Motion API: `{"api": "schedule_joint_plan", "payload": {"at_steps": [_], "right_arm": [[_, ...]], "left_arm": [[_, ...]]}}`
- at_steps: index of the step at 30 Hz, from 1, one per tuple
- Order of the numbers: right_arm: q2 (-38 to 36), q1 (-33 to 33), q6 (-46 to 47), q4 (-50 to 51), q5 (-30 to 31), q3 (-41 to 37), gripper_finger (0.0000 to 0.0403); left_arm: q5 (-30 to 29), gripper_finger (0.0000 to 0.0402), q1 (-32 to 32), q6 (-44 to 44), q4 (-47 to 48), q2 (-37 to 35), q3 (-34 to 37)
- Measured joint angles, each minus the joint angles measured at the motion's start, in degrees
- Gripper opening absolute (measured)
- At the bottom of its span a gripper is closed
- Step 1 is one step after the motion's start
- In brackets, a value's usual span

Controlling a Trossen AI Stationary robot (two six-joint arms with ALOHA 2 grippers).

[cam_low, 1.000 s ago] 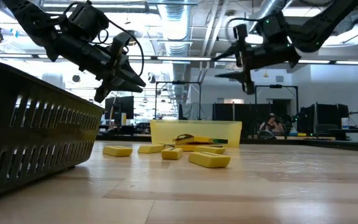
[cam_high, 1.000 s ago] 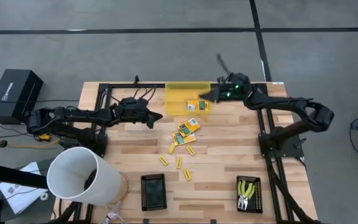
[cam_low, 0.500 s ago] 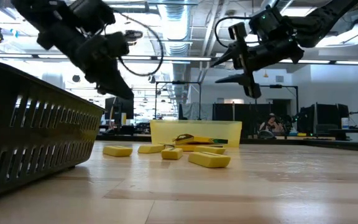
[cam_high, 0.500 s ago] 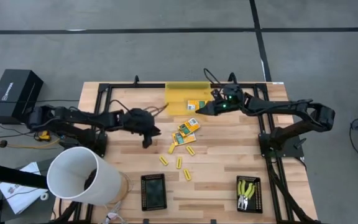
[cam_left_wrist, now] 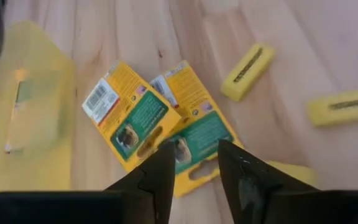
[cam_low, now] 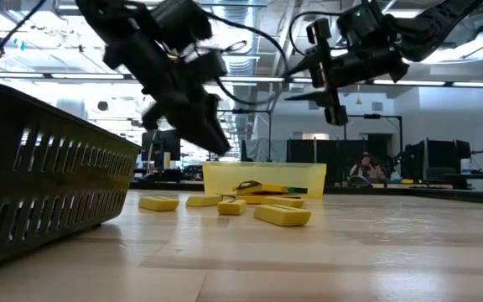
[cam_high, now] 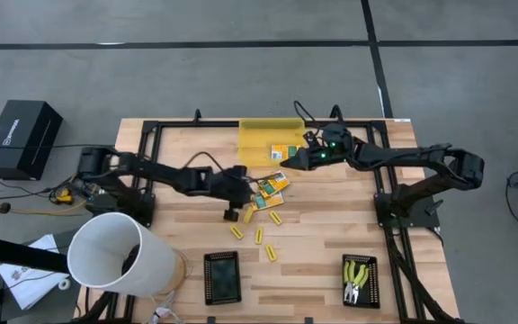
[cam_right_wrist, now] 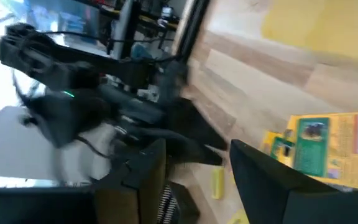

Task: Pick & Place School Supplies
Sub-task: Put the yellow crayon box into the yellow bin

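Behind the work area the low view shows an open workshop hall with ceiling ducts and a seated person far off.

1. Counter [cam_high: 331, 234]: pale wooden top, framed in black rails.
2. White bucket [cam_high: 120, 255]: lies at the counter's near left corner, mouth toward the camera above.
3. Yellow bin [cam_high: 261, 142]: translucent, at the far middle edge of the counter. One printed box [cam_high: 285, 152] lies at its right end; whether it rests inside or on the rim cannot be told.
4. Black trays: one [cam_high: 222, 276] at the near middle edge, another [cam_high: 360, 280] at the near right holding the two hand tools [cam_high: 358, 273] with yellow-green handles.
5. Left claw [cam_high: 235, 203]: reached out over the counter centre, just beside the loose boxes. In the left wrist view its fingers [cam_left_wrist: 157, 180] stand apart with nothing between them, above the boxes.
6. Right claw [cam_high: 288, 158]: hangs above the counter just in front of the bin's right end, fingers apart, nothing gripped.
7. Printed boxes [cam_high: 269, 191]: a small overlapping cluster at counter centre, in front of the bin.
8. Yellow sticks [cam_high: 259, 236]: scattered flat on the counter, near the boxes and toward the near edge.
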State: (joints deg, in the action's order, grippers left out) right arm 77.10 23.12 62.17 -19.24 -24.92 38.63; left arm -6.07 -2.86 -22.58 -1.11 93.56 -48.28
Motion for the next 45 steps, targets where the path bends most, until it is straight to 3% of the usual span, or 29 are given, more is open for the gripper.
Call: {"api": "schedule_joint_plan", "payload": {"at_steps": [6,31,45], "right_arm": [[-0.02,-2.39,0.87,-1.93,2.97,0.0,0.0168],[0.0,1.23,-0.37,-8.24,2.14,0.0,0.0166],[0.0,1.79,0.43,-10.02,0.97,0.0,0.0166]], "left_arm": [[-5.83,0.0137,0.92,-5.74,-0.56,4.99,-3.14],[-7.71,0.0135,0.22,-11.68,-10.36,11.67,-3.21],[-5.63,0.0135,-2.1,-11.93,-11.85,14.11,-3.15]]}}
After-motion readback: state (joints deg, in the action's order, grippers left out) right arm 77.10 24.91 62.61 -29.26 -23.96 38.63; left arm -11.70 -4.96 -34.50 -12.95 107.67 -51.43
